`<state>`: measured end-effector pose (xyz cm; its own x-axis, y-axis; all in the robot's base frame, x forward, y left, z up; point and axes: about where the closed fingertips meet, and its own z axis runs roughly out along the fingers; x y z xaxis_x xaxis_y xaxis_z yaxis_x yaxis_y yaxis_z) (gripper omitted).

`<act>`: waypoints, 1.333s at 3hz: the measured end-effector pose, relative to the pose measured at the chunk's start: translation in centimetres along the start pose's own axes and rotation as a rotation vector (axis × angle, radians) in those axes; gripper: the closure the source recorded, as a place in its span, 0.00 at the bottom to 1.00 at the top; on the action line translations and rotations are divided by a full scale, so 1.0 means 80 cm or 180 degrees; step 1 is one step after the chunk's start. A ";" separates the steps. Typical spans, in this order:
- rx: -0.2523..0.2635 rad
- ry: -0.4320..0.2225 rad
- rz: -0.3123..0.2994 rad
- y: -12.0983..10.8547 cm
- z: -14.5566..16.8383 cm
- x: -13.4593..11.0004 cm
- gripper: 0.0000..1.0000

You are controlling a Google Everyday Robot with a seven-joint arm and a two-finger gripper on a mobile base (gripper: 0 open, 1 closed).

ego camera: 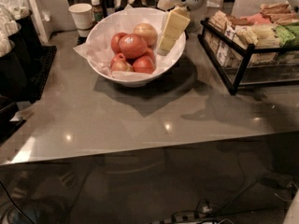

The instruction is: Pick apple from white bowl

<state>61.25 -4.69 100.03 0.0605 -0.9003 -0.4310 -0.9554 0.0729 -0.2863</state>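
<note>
The white bowl (173, 62), wide and lined with crinkled white paper, stands at the back middle of the grey counter. The apple (132, 46), the biggest and orange-red with a pale shine, lies on top of the pile. A pale yellow-tan apple (145, 32) lies behind it and smaller darker red apples (143, 65) lie in front. My gripper (169, 35), with pale yellow fingers, hangs from the white arm at the top and reaches into the bowl's right side, right of the apple and apart from it.
A small white paper cup (82, 17) and a brown bottle (96, 10) stand behind the bowl on the left. A black wire rack of packets (252, 41) stands at the right. Dark equipment (18, 64) lines the left edge. The counter's front edge runs across the lower frame.
</note>
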 end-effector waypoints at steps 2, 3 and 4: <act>-0.0181 -0.0126 -0.0215 -0.025 0.057 -0.034 0.28; -0.0315 -0.0209 -0.0357 -0.036 0.088 -0.056 0.20; -0.0397 -0.0247 -0.0412 -0.043 0.110 -0.067 0.16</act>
<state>66.78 3.64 95.78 0.2028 -0.8626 -0.4635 -0.9663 -0.0996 -0.2374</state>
